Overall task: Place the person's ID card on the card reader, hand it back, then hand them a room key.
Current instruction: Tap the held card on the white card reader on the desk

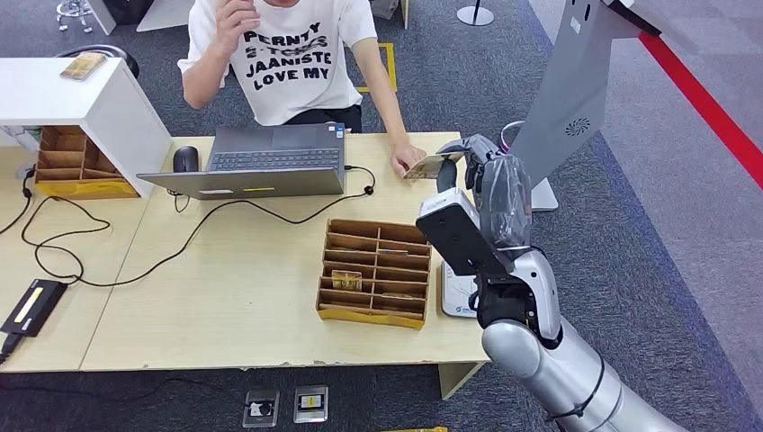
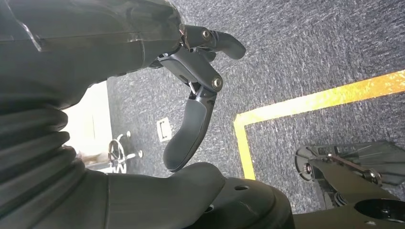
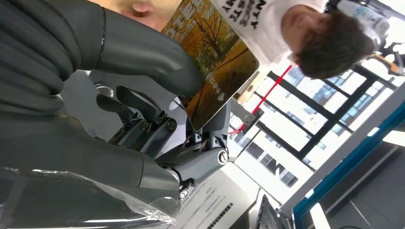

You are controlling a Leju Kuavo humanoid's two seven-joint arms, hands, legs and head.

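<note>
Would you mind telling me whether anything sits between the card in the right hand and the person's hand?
Nothing visible does: the right hand pinches the card, and the person's hand rests just short of its far edge.

— What sits on the pale wooden surface (image 1: 243, 315)?
— An open grey laptop (image 1: 256, 162) at the far edge, a black mouse (image 1: 185, 158) beside it, a black cable (image 1: 135, 243) looping across the left half.
— And nearer?
— A brown compartmented cardboard tray (image 1: 373, 270), a white card reader (image 1: 457, 295) just right of it, a white box-shaped shelf (image 1: 81, 103) at far left.
</note>
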